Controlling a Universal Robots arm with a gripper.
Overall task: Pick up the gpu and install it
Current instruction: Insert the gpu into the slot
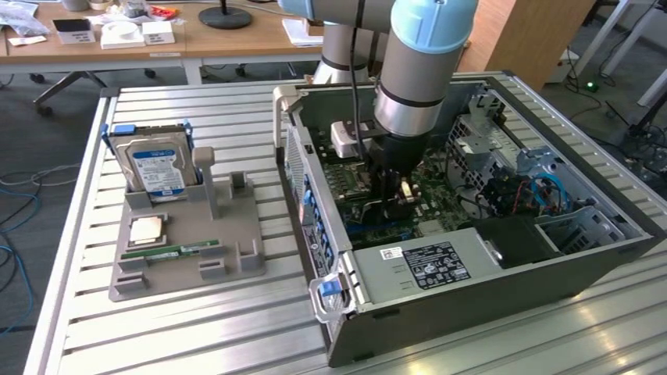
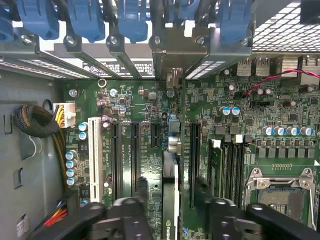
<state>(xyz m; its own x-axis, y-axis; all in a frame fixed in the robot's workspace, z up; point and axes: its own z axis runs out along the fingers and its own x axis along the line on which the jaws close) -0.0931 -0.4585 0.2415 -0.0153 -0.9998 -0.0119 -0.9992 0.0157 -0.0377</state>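
One arm reached down from the top centre of the exterior view into an open computer case [image 1: 583, 266] lying on its side on the slatted metal worktop [image 1: 208, 328]. Its gripper [image 1: 394, 205] sat low over the green motherboard [image 1: 360, 207] at the middle of the case.

Seen from the wrist, the gripper [image 2: 172, 207] had its two dark fingers [image 2: 131, 210] spread apart, one on each side of the gpu [image 2: 170, 200], with a gap visible between each finger and the card. The gpu stood on edge in the motherboard [image 2: 250, 100], between two long black expansion slots [image 2: 134, 150], its narrow edge facing the camera and its metal bracket [image 2: 176, 50] rising to the row of rear slot covers under the blue clips [image 2: 132, 20]. Whether the card was fully seated could not be told. An empty processor socket [image 2: 280, 195] lay at the lower right of that frame, and a white slot [image 2: 94, 152] stood further to the left.

On the left of the exterior view, well apart from the case, a grey holder [image 1: 187, 242] rested on the worktop. It carried a hard drive [image 1: 156, 168] in a blue frame standing upright at its back, a processor chip [image 1: 145, 229] lying flat, and a slim green memory stick [image 1: 172, 251] lying in front. A wooden desk [image 1: 156, 43] with small boxes ran across the upper left of the frame
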